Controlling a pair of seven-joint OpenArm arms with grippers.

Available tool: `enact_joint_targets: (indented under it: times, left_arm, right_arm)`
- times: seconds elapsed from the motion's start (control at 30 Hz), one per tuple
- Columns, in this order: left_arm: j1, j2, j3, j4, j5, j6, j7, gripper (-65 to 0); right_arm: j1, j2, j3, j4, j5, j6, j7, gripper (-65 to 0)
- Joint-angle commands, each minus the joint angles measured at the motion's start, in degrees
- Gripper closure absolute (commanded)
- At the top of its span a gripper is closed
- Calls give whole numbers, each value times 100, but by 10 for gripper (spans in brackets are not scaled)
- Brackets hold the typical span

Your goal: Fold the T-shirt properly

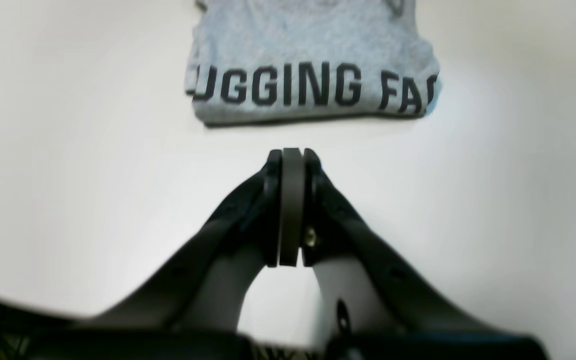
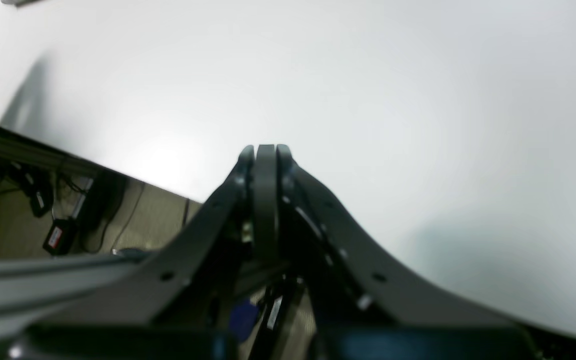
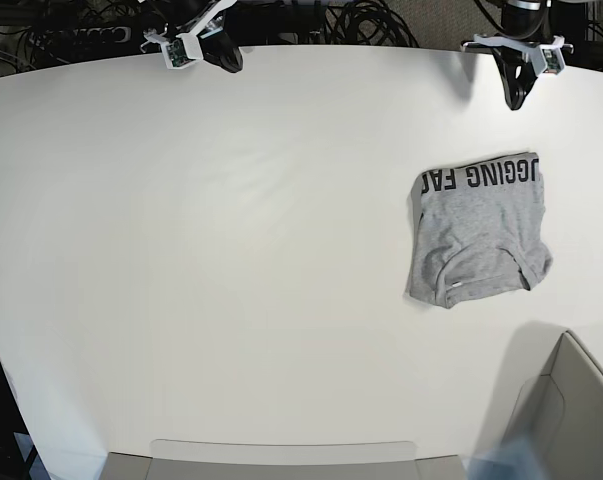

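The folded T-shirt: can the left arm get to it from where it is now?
Probably yes. The left gripper, shut and empty, hangs just short of the folded T-shirt, facing its lettered edge. Only bare white table lies between them; nothing blocks the way.

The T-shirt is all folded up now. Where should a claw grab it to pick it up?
Probably the thick folded edge under the black lettering on the T-shirt. It faces the shut left claw, lies straight, and stacks the layers together, so coming in low from that side should lift the bundle whole.
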Motion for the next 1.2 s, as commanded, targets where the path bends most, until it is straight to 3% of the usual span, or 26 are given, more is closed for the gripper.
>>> enact_joint_targets:
  times: [0.0, 0.1, 0.2, 0.27, 0.47, 0.53, 0.67, 0.77, 0.93, 1.17]
  left_arm:
    - [160, 38, -45, 47, -62, -17, -178, 0]
    - [459, 249, -45, -102, -71, -17, -336, 0]
    - [749, 407, -45, -507, -71, -17, -1031, 0]
    - [916, 478, -36, -902, -71, -17, -1620, 0]
    - [1223, 460, 8, -2028, -79, -69, -2657, 0]
    - [1206, 460, -28, -2485, -79, -425, -2947, 0]
    - [1144, 460, -45, -3311, -53, -425, -3141, 0]
    - [916, 442, -54, -3865, -36, -425, -3149, 0]
    - [248, 108, -335, -5166, -27, -425, -3105, 0]
    - [-719, -806, -406, -7557, -18, -425, -3167, 0]
  right_arm:
    - [-139, 170, -2, 61, 49, 35, 145, 0]
    - [-289, 381, -90, 53, 146, 35, 145, 0]
    - [-465, 592, -178, -18, 348, 35, 145, 0]
    - [-570, 609, -187, -18, 401, 35, 145, 0]
    - [-966, 574, -178, -35, 374, 35, 163, 0]
    - [-1089, 434, -169, -150, 365, 35, 181, 0]
    - [-1229, 20, -117, -466, 304, 35, 189, 0]
    - [-1256, -217, -143, -791, -74, 35, 189, 0]
    - [-948, -709, -108, -1512, -637, 35, 189, 0]
    - [-245, -736, -99, -2972, -672, 35, 207, 0]
